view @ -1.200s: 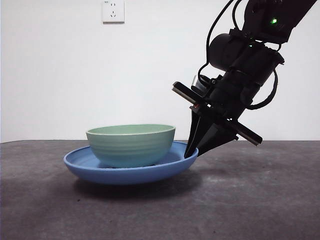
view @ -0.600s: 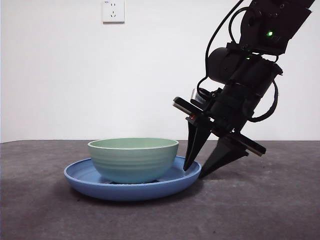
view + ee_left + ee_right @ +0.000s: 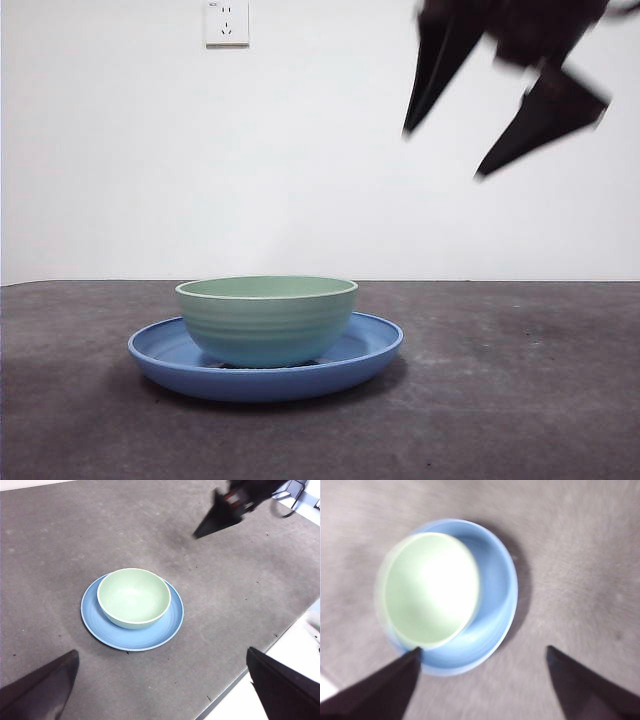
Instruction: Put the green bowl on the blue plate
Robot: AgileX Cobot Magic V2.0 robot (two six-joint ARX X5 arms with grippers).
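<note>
Mint-green ridged green bowl (image 3: 266, 318): upright inside the blue plate (image 3: 372, 352), lower centre of the front frame, on the grey table (image 3: 520, 400). Right gripper (image 3: 505, 110): upper right of frame, well above the dishes, jaws spread, empty. Left gripper (image 3: 165, 680): high over the table, jaws apart, empty.

Green bowl (image 3: 133, 598) sits upright inside blue plate (image 3: 132, 611), off-centre toward one side, on grey table (image 3: 75, 535). Left gripper (image 3: 165, 690) jaws wide apart, well clear of plate, holding nothing. Right gripper (image 3: 220, 516) hangs apart from the dishes, blurred.
</note>
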